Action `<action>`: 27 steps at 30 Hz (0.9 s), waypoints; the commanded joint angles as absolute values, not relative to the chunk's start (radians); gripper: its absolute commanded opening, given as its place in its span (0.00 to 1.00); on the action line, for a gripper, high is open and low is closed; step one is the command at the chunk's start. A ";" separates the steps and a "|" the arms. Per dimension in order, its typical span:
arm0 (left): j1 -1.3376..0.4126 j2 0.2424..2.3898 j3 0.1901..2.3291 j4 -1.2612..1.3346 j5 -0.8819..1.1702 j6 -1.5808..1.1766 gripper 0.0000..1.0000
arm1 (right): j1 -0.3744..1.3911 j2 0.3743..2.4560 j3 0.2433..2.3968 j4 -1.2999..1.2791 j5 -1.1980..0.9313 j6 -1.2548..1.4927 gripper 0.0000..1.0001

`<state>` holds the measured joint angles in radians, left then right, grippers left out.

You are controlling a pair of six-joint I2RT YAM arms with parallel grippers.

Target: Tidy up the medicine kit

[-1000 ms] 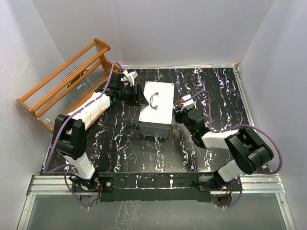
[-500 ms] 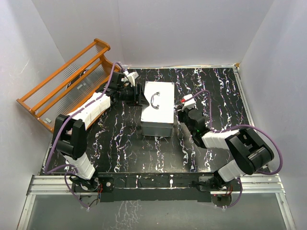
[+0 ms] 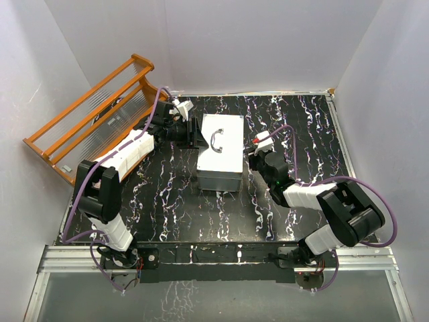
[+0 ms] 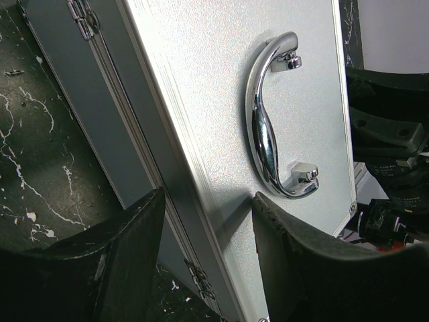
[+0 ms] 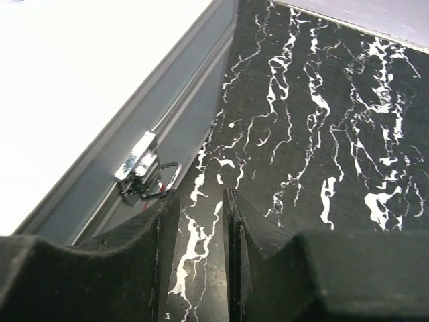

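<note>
Grey metal rectangular medicine kit [image 3: 220, 151], lid down, sits mid black marbled bench [image 3: 167, 194]; my left gripper [image 4: 208, 208] jaws spread astride its lid edge, my right gripper [image 5: 200, 201] jaws a slim gap apart, pinching nothing, beside its chrome latch [image 5: 141, 171].

**Grey, chrome and marbled black**

We see the medicine kit [image 3: 218, 153] with a pale silver-white lid, finely pebbled, over darker grey sides. Its handle [image 4: 268, 127] and latch [image 5: 137, 168] are mirror chrome. The table [image 3: 301, 121] is black, veined in white like marble. The rack [image 3: 87, 114] is orange wood. The left arm [image 3: 127, 151] and right arm [image 3: 301, 194] are white and black, with purple cables [image 3: 380, 194]. The left gripper [image 4: 208, 198] and right gripper [image 5: 199, 196] are matte black. The walls [image 3: 268, 40] are pale lilac-grey.
</note>
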<state>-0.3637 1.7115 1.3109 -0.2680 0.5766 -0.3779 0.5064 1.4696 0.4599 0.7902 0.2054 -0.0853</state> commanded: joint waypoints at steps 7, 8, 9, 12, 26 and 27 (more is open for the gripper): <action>-0.367 1.706 1.282 -0.347 0.538 -0.340 0.52 | 0.497 1.448 0.505 0.861 0.131 -0.041 0.31; -0.368 1.706 1.281 -0.347 0.538 -0.339 0.52 | 0.496 1.446 0.508 0.860 0.131 -0.032 0.31; -0.368 1.707 1.281 -0.347 0.537 -0.340 0.52 | 0.494 1.443 0.512 0.852 0.130 -0.029 0.31; -0.367 1.706 1.280 -0.347 0.538 -0.339 0.52 | 0.492 1.439 0.523 0.841 0.122 -0.026 0.31; -0.367 1.707 1.276 -0.334 0.554 -0.348 0.52 | 0.492 1.364 0.492 0.831 0.022 -0.019 0.31; -0.367 1.707 1.276 -0.334 0.554 -0.349 0.52 | 0.492 1.361 0.490 0.832 0.015 -0.019 0.31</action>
